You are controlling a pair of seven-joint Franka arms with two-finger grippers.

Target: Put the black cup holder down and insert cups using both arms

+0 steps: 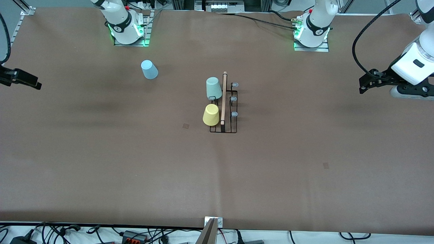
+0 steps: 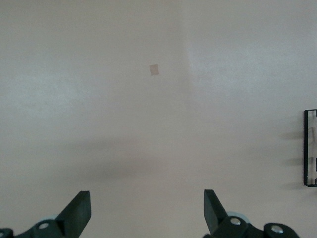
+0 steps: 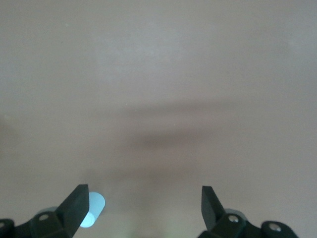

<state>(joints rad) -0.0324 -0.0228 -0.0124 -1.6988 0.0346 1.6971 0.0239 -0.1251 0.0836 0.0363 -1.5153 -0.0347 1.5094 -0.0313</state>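
The black cup holder (image 1: 226, 107) stands mid-table (image 1: 101, 162), bearing the pale green cup (image 1: 213, 88) and yellow cup (image 1: 211, 115). The light blue cup (image 1: 149, 69) stands apart, toward the right arm's end. Left tool (image 2: 147, 210) and right tool (image 3: 144, 207) hover spread and empty over the table's ends.

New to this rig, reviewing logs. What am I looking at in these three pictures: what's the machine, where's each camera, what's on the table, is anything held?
Two white robot arms are bolted along one edge of a brown table.

The wide picture comes from a high camera facing them. The other two come from cameras on the arms' wrists, looking down past their own black fingers.

The left gripper hangs over the left arm's end of the table, open and empty. The right gripper hangs over the right arm's end, also open and empty.

Mid-table stands the black cup holder, a wire rack with a wooden rod. A pale green cup and a yellow cup sit upside down on it. A light blue cup stands on the table, apart from the holder, nearer the right arm's base.

Nothing is held.
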